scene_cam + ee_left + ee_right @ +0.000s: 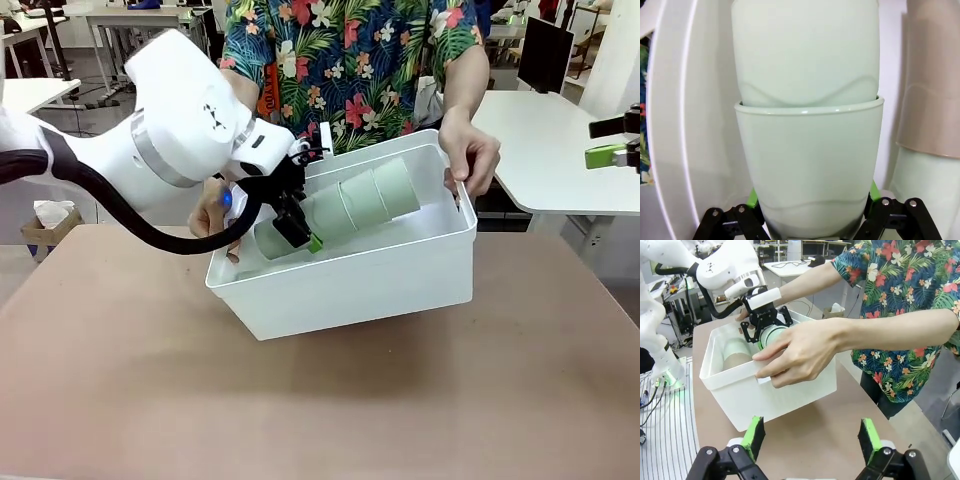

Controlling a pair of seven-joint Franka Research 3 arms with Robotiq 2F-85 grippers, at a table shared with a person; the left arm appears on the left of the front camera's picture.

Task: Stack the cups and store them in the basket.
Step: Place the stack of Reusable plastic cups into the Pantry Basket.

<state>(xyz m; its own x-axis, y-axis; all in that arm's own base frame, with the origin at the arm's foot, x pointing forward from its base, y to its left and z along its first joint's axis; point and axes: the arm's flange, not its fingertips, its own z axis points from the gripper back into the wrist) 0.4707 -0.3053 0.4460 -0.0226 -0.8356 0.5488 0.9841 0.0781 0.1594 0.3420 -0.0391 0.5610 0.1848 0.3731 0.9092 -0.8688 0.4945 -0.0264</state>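
The left gripper [297, 225] is clamped on the bottom cup of a mint green cup stack [355, 205], which lies on its side inside the white basket [380, 280]. A person's hands [470, 150] hold the basket tilted, seemingly just above the bench [320, 400]. The right gripper [812, 437] hangs wide open, holding nothing, well away from the basket.
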